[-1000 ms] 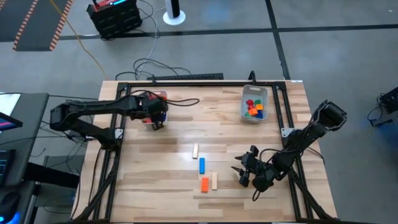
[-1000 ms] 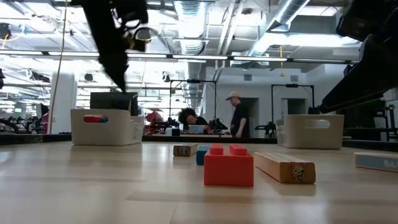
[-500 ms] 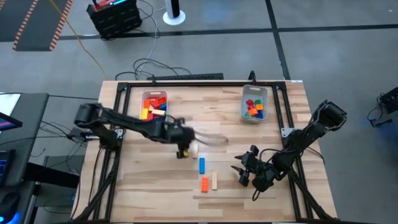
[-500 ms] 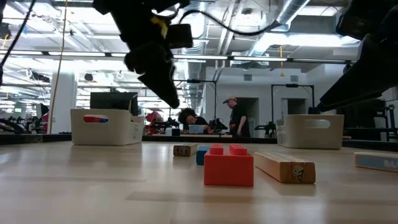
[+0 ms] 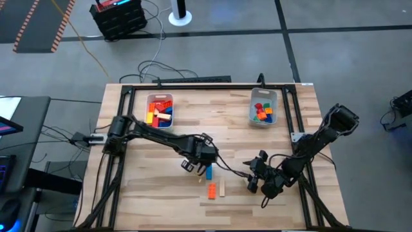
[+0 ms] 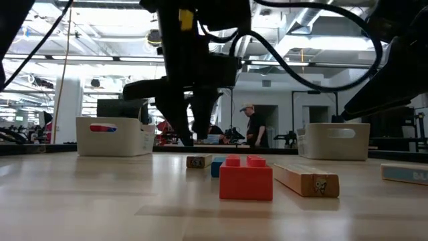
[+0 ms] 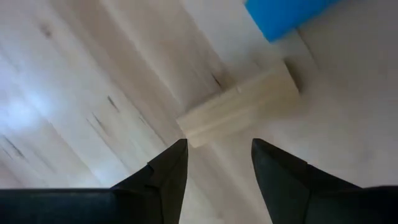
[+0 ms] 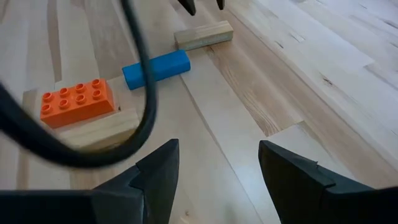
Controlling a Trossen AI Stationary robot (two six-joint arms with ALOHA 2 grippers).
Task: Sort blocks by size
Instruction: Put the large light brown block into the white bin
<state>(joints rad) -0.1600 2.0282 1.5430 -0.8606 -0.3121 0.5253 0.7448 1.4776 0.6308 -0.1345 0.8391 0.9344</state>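
Observation:
Several blocks lie flat on the table's middle: a short tan block (image 7: 239, 106), a blue block (image 5: 208, 171), an orange brick (image 5: 212, 191) and a tan bar (image 5: 222, 187). My left gripper (image 7: 217, 155) is open and points down just above the short tan block, which it hides in the high view (image 5: 198, 158); its fingertips (image 8: 186, 6) hover over the tan block (image 8: 204, 35) without touching. My right gripper (image 5: 252, 177) is open and empty, low at the near right, facing the blocks.
A clear bin (image 5: 159, 111) with red, yellow and orange blocks stands at the far left, and another bin (image 5: 263, 106) with coloured blocks at the far right. A black frame (image 5: 193, 86) rims the table. People stand in the room behind (image 6: 254, 127).
My left gripper has swung from over the far-left bin toward the table's right and near edge, to the middle of the table, and has come down over the short tan block. The blocks on the table have not moved.

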